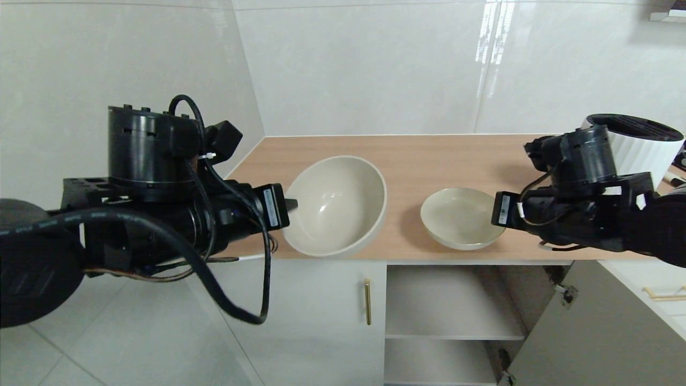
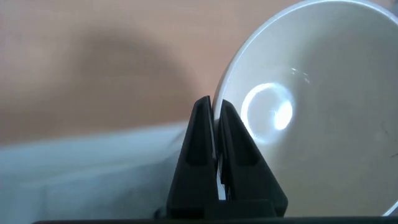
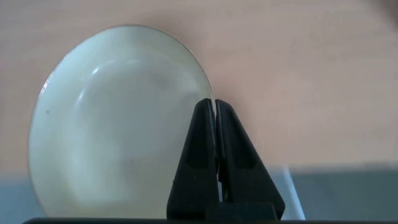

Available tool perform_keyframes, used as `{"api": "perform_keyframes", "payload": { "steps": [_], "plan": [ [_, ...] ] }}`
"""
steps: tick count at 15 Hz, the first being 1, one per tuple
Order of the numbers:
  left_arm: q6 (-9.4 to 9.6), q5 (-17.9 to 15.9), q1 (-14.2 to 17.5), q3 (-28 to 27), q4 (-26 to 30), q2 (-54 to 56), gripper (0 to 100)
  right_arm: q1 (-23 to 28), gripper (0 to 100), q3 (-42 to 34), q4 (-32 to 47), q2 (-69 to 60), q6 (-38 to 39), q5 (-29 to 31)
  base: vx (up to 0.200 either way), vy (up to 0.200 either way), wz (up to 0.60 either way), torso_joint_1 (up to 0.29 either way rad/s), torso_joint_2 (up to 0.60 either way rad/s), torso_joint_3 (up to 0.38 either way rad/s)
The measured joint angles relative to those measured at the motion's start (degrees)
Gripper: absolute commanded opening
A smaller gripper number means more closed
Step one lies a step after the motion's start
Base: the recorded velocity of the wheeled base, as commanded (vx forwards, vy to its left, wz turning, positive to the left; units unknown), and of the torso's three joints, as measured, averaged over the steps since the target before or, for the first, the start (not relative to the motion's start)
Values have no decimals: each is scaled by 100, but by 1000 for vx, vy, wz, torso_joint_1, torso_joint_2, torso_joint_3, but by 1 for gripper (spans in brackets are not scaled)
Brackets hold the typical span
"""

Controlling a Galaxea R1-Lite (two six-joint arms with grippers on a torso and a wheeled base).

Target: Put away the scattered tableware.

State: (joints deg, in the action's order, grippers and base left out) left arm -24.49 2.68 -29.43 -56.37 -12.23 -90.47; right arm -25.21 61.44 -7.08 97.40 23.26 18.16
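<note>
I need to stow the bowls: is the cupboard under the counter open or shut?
Open on the right: the right door is swung outward and shelves show inside. The left door is shut.

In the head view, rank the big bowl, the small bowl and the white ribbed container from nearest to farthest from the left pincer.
1. Big bowl, rim clamped in the left pincer.
2. Small bowl, farther right on the counter.
3. White ribbed container, far right end.

From the head camera I look forward and down over the surface. My wrist cameras sit tight behind the left gripper and right gripper, facing the large bowl and small bowl, which the head view also takes in.
</note>
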Motion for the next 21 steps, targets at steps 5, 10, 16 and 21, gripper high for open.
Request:
{"api": "perform_keyframes", "payload": {
  "steps": [5,10,16,21],
  "plan": [
    [257,22,-87,740,-55,675,0,-80,0,-563,727,-1124,-22,-339,0,0,0,0,0,0],
    [260,0,-113,1556,-50,1298,0,-216,0,-1321,718,-1727,-30,-347,0,0,0,0,0,0],
    [274,-6,-277,1991,-61,1343,0,-255,0,-1521,708,-1860,-30,-339,-67,0,0,2,2,0],
    [285,-1,-406,2008,-63,1287,0,-260,0,-1521,708,-1860,-41,-341,-40,0,0,4,0,-1]
  ]
}}
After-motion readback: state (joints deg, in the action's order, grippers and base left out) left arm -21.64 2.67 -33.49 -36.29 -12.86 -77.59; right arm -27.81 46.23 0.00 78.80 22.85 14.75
